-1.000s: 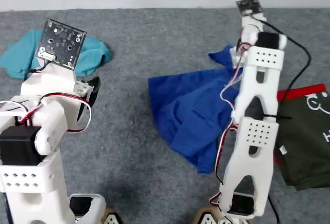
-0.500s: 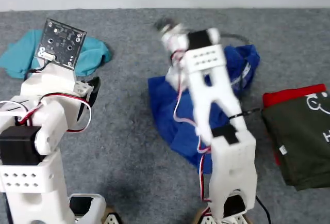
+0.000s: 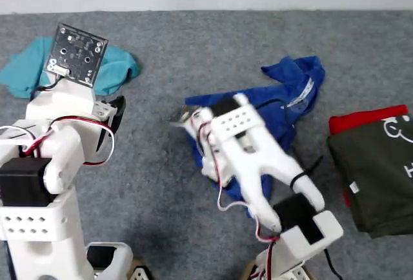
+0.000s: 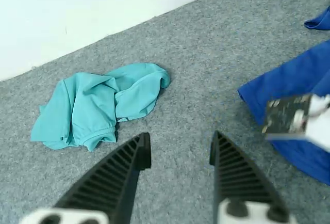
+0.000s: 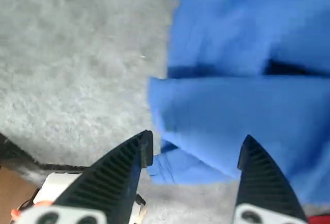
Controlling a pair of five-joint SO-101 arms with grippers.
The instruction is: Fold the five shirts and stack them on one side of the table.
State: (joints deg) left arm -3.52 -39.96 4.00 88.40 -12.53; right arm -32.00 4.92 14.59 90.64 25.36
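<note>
Hovering with right gripper (image 5: 197,146) open over the crumpled blue shirt's (image 3: 284,99) edge at mid-table, left gripper (image 4: 180,146) open near the teal shirt (image 4: 98,105); risking a pinch through several layers, bunching rather than folding.

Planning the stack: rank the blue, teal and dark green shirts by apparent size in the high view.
1. Blue shirt, widest spread.
2-3. Dark green shirt, cut by the frame edge, and teal shirt, partly behind the left arm: too close to rank.
</note>
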